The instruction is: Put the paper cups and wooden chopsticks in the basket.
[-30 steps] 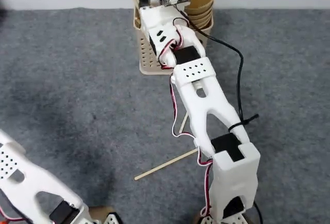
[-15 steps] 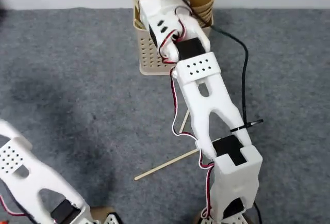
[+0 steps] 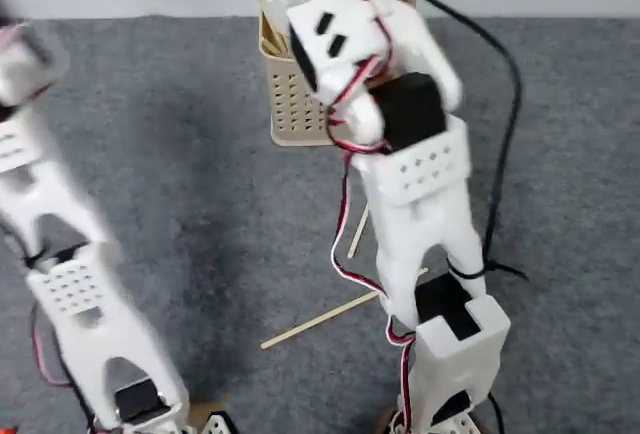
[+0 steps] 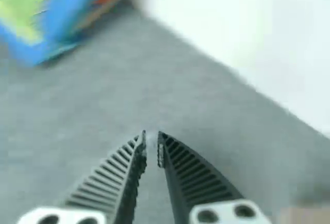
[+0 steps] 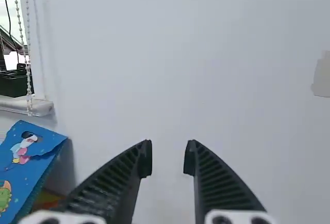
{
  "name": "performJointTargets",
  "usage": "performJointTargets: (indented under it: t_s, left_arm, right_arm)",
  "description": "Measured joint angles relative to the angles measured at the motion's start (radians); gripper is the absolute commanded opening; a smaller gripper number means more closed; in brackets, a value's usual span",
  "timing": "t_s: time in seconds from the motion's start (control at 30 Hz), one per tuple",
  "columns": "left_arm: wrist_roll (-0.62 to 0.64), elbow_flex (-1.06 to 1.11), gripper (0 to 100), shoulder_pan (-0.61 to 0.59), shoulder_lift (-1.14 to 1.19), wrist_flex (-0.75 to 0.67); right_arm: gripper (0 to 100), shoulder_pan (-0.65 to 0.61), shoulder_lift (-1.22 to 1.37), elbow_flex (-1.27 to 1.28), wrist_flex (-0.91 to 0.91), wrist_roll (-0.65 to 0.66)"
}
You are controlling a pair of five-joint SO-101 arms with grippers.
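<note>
Right claw [image 5: 167, 159] is held slightly spread, left claw [image 4: 151, 149] all but pressed together, both empty. Wooden chopstick [image 3: 320, 319], at 6 o'clock of basket [image 3: 290, 104], is judged uncollected.

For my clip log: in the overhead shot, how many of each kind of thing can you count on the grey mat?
Robot arms: 2
Basket: 1
Loose wooden chopsticks: 2
Total: 5
</note>
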Motion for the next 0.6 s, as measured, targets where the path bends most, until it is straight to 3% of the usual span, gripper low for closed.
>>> performJointTargets:
  t_s: [0.3, 0.47, 0.6]
  left_arm:
    - [0.0, 0.361, 5, 0.394, -0.215, 0.0]
    - [0.0, 0.703, 5, 0.637, -0.43, 0.0]
    - [0.0, 1.056, 5, 0.824, -0.601, 0.0]
  right_arm:
    - [12.3, 0.33, 0.0, -0.244, 0.368, 0.0]
    - [12.3, 0.562, -0.006, -0.281, 0.405, -0.014]
    - [12.3, 0.767, -0.006, -0.275, 0.405, -0.123]
